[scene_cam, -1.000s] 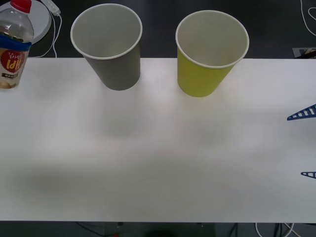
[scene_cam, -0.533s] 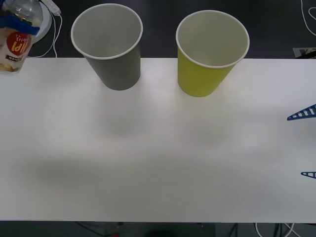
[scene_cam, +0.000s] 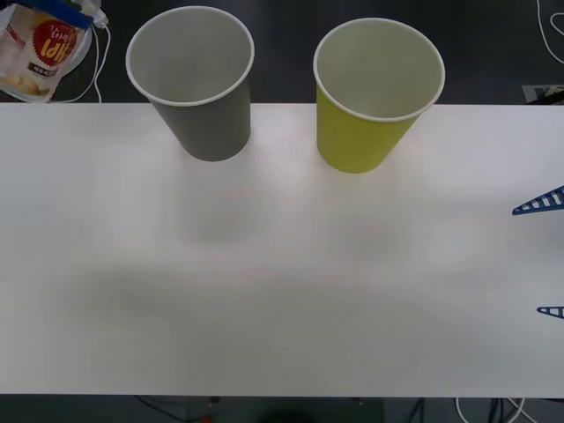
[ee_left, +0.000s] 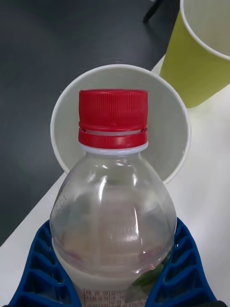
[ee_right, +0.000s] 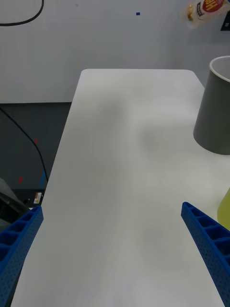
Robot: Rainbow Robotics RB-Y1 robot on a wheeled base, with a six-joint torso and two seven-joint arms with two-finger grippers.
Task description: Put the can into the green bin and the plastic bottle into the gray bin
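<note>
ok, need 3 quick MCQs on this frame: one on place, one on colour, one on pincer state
1. Where is the plastic bottle?
A. inside the gray bin
B. held by the left pincer
C. lying on the table

2. What colour is the bottle's cap?
A. red
B. blue
C. white

3. What state is the right pincer in?
A. shut on a can
B. shut, empty
C. open, empty

Key:
1 B, the blue fingers clamp its body in the left wrist view.
2 A, the cap shows red against the gray bin beyond it.
3 C, its fingers stand wide apart over the bare table.
</note>
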